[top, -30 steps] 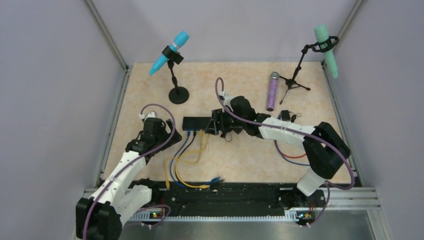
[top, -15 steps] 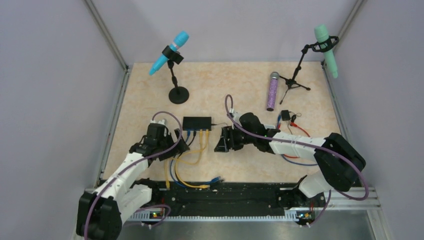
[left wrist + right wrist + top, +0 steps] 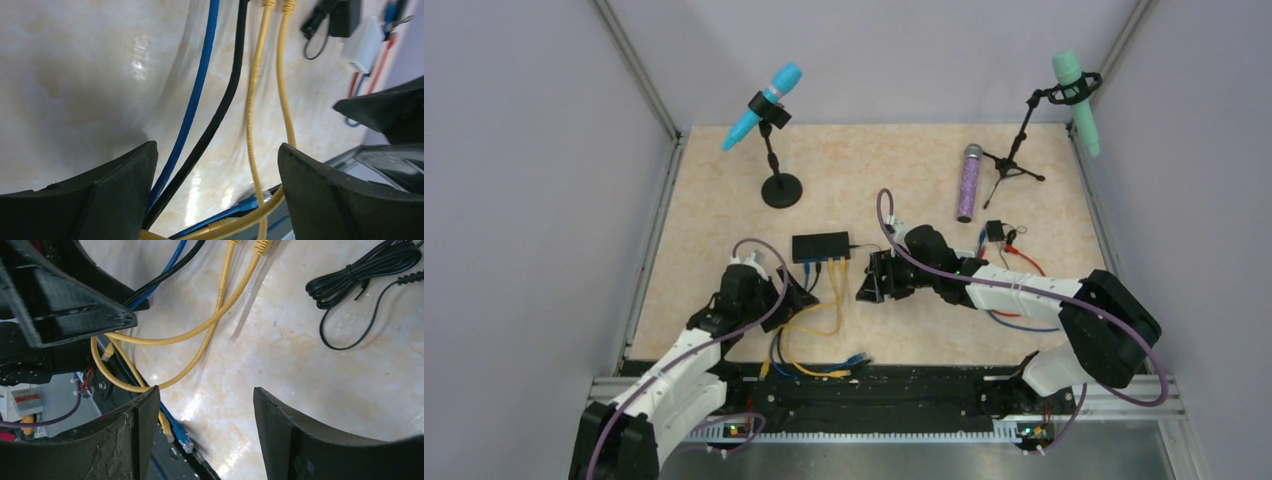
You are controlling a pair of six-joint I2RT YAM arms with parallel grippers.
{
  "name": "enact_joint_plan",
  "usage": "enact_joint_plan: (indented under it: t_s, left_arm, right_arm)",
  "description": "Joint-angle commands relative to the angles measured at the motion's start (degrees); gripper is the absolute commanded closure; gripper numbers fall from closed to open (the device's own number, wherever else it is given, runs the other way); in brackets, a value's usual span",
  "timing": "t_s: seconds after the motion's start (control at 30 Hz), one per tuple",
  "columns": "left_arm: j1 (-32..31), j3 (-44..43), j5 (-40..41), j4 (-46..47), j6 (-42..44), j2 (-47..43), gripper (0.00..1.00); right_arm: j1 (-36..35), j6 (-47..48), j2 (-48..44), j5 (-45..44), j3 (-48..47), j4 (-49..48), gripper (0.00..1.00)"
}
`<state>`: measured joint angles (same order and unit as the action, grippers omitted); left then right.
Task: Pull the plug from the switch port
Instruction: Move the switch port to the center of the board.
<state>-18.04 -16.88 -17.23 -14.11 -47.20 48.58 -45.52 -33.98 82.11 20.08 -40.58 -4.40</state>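
- I see left gripper (image 3: 216, 152) spread wide, blue cable (image 3: 197, 95) and black cable (image 3: 226, 95) between its fingers, unclamped.
- right gripper (image 3: 205, 392) open, empty.
- switch (image 3: 820, 245) markings too small to read.

Beige marbled table (image 3: 894, 160). Black switch (image 3: 820, 245) lies flat mid-table; blue, black and yellow cables (image 3: 200, 80) trail over the surface from its near edge toward the front rail. Farther back: round-based mic stand (image 3: 781, 190) at left, purple microphone (image 3: 969, 183) lying flat beside a tripod stand (image 3: 1012, 168) at right, small black adapter (image 3: 994, 231) near them.
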Motion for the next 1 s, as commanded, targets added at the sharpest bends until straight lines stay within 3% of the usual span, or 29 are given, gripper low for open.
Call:
enact_joint_plan:
  t_s: [0.0, 0.13, 0.27, 0.4, 0.57, 0.7, 0.97]
  left_arm:
    - [-1.5, 4.2, -5.4, 6.8, -12.3, -6.8, 0.07]
    - [-1.5, 2.4, -2.2, 3.1, -13.7, -12.4, 0.05]
    - [-1.5, -4.5, 3.9, -8.8, -7.1, -12.5, 0.01]
    - [-1.5, -11.7, 11.1, -18.3, 0.0, -10.1, 0.01]
    - [-1.5, -18.3, 17.6, -24.1, 8.0, -5.0, 0.01]
    - [-1.5, -22.9, 20.2, -23.9, 13.8, -1.0, 0.01]
    - [-1.5, -37.8, 14.3, -18.5, 33.3, 10.9, 0.01]
  right_arm:
    - [0.5, 2.2, -0.4, -6.9, -2.8, 2.3, 0.32]
    - [1.9, 5.1, 0.4, -16.8, -5.1, 6.8, 0.32]
    - [4.8, 8.8, 2.9, -21.8, -11.1, 11.1, 0.31]
    - [7.5, 11.1, 6.4, -18.0, -16.5, 11.9, 0.32]
    - [9.2, 6.8, 11.4, -13.4, -20.9, 10.0, 0.31]
    - [9.7, 2.2, 16.3, -10.7, -26.0, 10.1, 0.3]
    - [12.1, -11.2, 18.9, -7.2, -26.8, 1.5, 0.29]
